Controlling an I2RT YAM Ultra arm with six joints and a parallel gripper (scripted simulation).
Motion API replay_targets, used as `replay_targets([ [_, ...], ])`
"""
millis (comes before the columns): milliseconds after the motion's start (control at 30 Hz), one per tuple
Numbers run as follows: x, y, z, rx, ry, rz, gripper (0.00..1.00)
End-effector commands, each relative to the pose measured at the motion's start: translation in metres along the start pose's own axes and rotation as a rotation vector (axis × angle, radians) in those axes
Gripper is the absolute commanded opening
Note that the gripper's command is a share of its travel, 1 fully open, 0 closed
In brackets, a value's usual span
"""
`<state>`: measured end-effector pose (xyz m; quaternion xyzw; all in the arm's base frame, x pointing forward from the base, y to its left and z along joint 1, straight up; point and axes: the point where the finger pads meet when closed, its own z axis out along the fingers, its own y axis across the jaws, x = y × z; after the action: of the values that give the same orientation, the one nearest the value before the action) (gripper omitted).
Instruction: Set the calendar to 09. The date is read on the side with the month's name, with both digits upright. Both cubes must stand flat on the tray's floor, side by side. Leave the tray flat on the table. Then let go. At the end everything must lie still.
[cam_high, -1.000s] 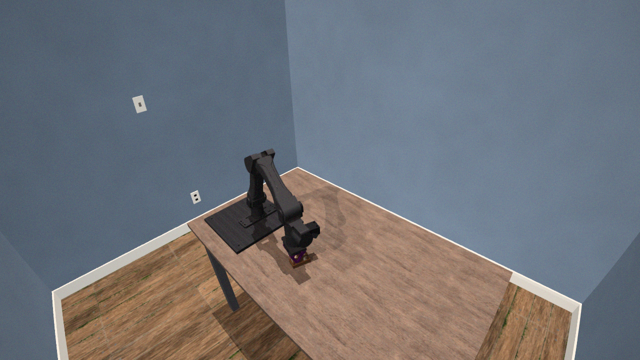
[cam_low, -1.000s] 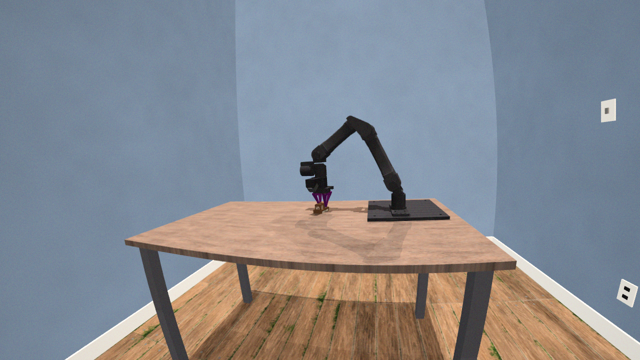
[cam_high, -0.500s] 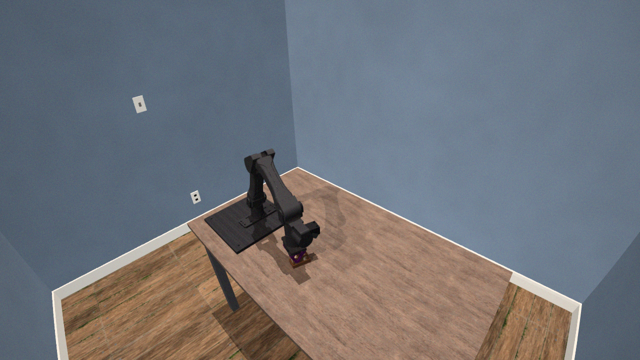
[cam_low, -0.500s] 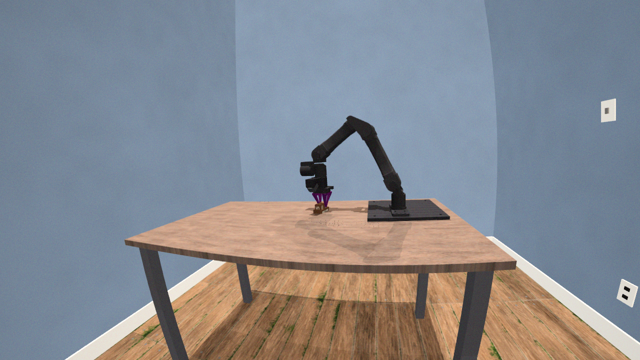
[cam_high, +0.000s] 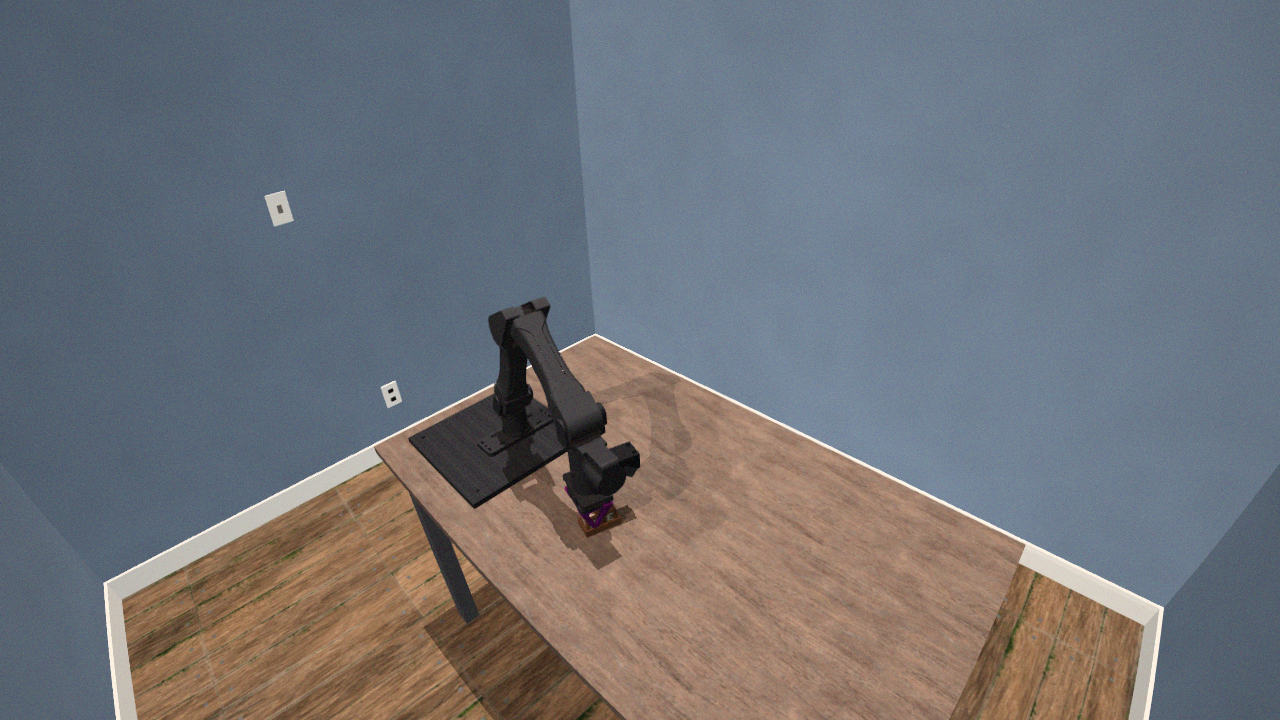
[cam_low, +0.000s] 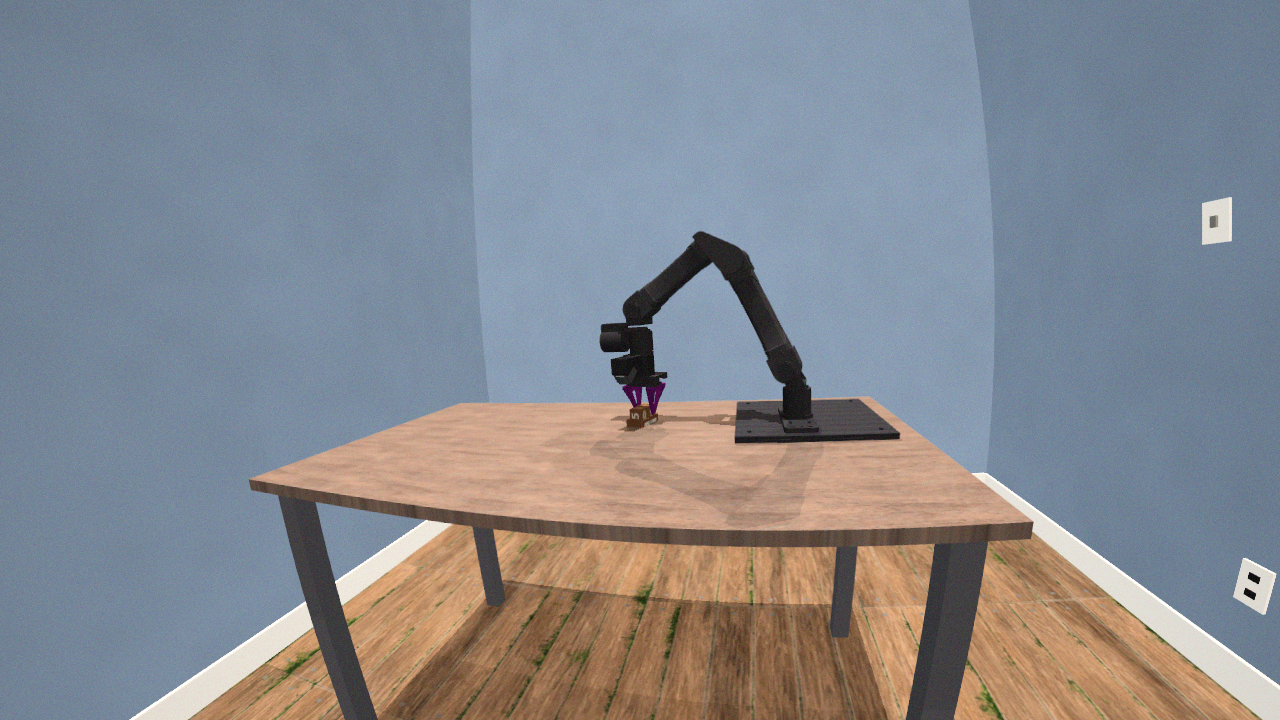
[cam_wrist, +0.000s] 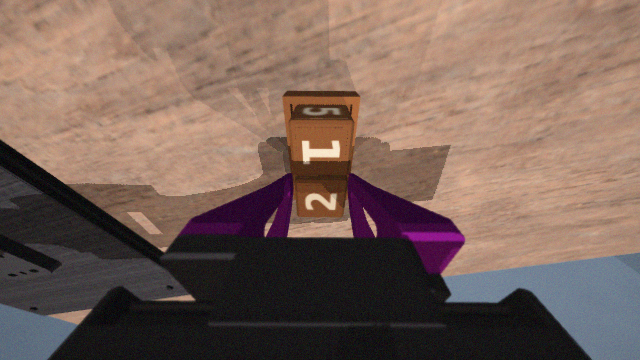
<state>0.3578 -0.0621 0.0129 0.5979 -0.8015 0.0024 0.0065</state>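
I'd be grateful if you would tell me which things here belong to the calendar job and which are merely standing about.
Job:
brown wooden tray
brown wooden digit cubes, with 1, 2 and 5 showing
purple-fingered gripper, open around them

Standing about:
black base plate
wooden table
white wall switch
white wall outlet

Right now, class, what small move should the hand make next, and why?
Probably lift the hand straight up. Its purple fingers flank the cube marked 2 with slight gaps, gripping nothing, and that cube sits beside the cube marked 1.
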Motion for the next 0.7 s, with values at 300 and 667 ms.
replay_targets([
  [300, -0.002, -0.002, -0.003, 0.011, -0.011, 0.0, 0.47],
  [667, -0.002, -0.002, -0.017, 0.011, -0.011, 0.0, 0.47],
])
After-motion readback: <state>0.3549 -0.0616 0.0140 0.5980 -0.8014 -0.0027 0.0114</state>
